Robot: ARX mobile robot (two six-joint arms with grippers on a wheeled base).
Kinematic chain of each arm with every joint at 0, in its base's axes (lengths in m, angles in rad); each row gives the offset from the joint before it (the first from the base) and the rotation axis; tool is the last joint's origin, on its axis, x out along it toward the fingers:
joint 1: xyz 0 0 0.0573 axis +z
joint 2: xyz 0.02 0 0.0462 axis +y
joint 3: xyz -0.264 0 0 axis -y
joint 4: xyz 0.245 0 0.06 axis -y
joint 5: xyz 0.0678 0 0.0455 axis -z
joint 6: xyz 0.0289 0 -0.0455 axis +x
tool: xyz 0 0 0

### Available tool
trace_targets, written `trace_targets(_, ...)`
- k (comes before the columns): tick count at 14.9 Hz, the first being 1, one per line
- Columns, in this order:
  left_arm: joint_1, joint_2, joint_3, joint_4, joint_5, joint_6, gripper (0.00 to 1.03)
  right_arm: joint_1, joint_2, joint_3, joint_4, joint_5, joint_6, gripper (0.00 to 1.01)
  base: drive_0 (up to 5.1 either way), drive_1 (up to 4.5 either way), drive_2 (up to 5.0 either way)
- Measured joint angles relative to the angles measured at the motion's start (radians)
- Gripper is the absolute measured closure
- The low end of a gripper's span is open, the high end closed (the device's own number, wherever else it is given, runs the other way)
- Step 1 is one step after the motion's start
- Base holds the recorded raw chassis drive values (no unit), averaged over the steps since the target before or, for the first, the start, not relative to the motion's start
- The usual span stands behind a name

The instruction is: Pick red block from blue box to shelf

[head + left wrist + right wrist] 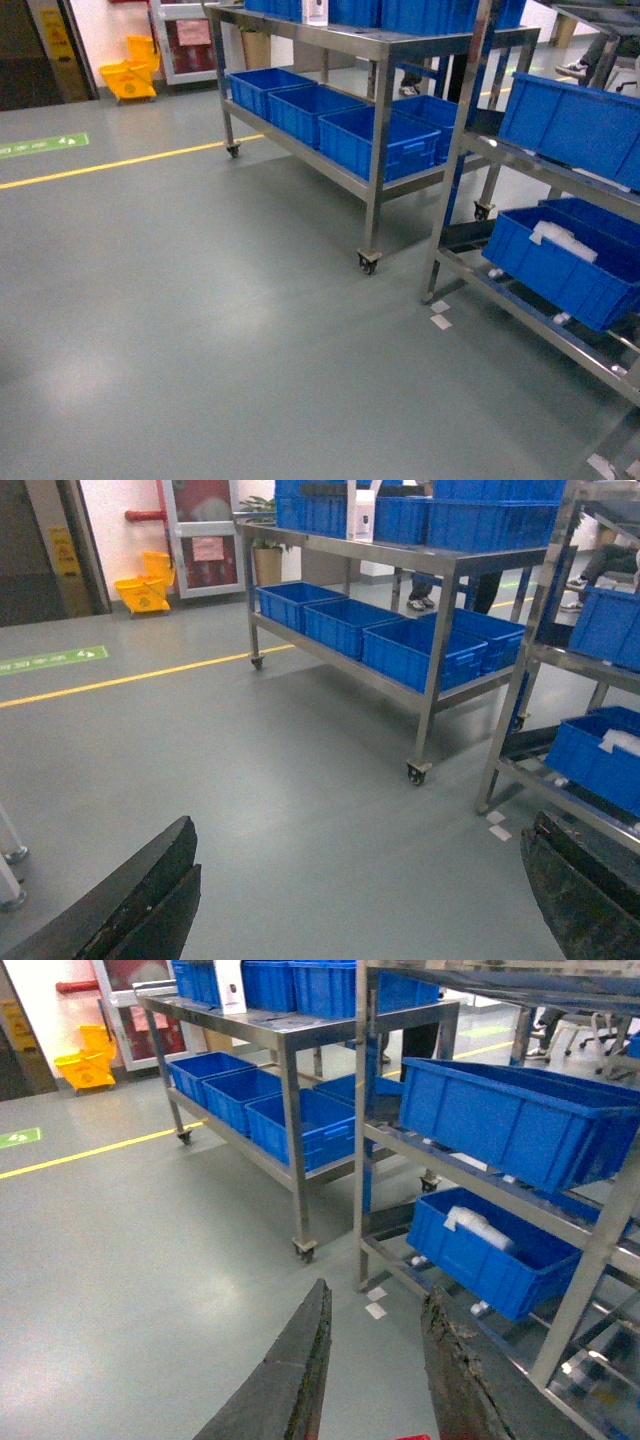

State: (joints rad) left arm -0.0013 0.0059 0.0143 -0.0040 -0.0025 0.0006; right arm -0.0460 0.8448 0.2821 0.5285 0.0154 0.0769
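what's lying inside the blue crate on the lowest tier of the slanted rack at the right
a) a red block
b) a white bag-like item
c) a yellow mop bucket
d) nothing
b: the right wrist view shows a white bag-like item lying in the blue crate on the bottom tier of the steel rack; the head view shows the same.
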Motion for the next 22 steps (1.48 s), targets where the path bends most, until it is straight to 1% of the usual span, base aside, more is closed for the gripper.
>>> trace_targets(3,0.0,0.0,0.0,-0.002,-0.002,0.0,0.05,0.002,0.0,0.0,0.003,-0.008,0.0,0.77,-4.6,2.34,2.3)
trace_targets(7,0.0,0.0,0.0,0.001,0.0,0.0,0.05,-0.001,0.001,0.0,-0.002,-0.002,0.0,0.77,-4.6,2.34,2.3)
trace_targets(22,0.0,0.0,0.0,-0.001,0.002,0.0,0.05,0.0,0.003,0.0,0.001,-0.003,0.0,0.77,-4.6,2.34,2.3)
